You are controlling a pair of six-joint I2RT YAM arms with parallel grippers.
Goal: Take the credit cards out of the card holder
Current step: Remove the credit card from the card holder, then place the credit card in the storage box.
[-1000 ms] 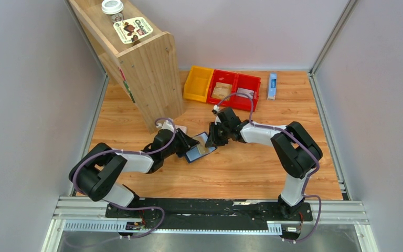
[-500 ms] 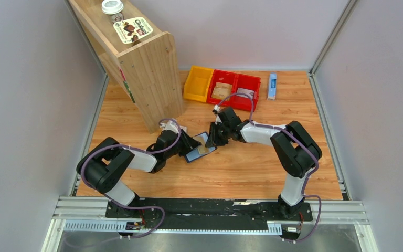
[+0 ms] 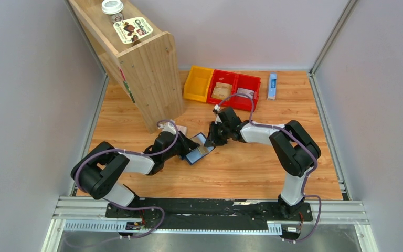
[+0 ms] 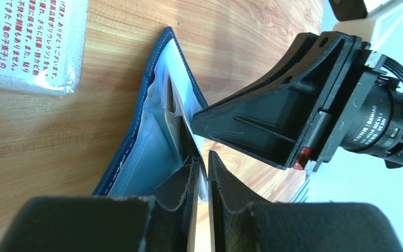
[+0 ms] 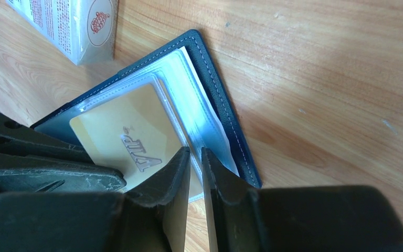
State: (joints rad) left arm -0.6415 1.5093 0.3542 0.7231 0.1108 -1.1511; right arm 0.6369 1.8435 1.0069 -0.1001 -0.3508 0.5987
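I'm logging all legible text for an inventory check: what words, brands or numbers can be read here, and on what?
"VIP": on the tan-yellow card in the card holder.
"DAMIAO": on the right arm's wrist motor.
"Chobani", roughly: on the pack atop the wooden shelf.
Red Japanese print on the white packet: only partly legible.

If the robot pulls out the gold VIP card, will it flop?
Probably stiff: the gold card lies flat with straight edges. It looks thin, so likely light. It may slide easily, since its clear sleeve in the card holder looks glossy.
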